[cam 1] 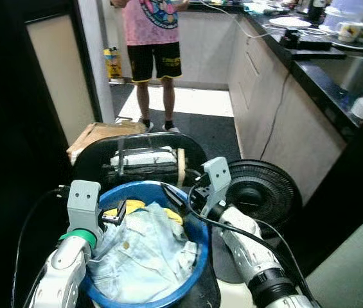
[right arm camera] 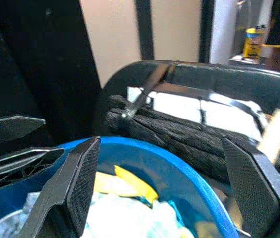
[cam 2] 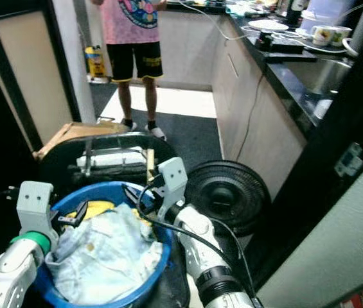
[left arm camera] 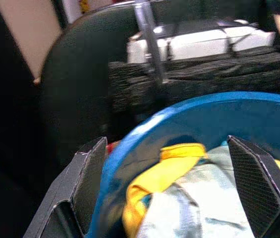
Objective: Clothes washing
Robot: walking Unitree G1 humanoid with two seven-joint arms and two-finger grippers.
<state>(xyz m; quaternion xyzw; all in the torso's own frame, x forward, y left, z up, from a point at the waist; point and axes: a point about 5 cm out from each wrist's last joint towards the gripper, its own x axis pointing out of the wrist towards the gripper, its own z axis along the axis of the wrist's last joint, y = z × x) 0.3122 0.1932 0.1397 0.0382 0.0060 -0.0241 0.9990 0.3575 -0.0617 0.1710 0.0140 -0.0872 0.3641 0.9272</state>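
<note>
Left eye view: a blue basin (cam 1: pixel 191 277) of pale laundry (cam 1: pixel 144 256) sits low in the frame, left tool (cam 1: pixel 118 213) and right tool (cam 1: pixel 176 197) spread wide over opposite sides of its rim, apparently gripping nothing. A closing grasp may snag the rim, tipping clothes toward the fan (cam 1: pixel 258 192) at right.

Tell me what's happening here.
The robot is handling laundry in a narrow kitchen. A blue basin full of pale clothes with a yellow garment sits just below it, in front of a dark chair. The left tool and right tool are open over opposite sides of the rim, gripping nothing. A person stands ahead, and a black fan lies right of the basin.
</note>
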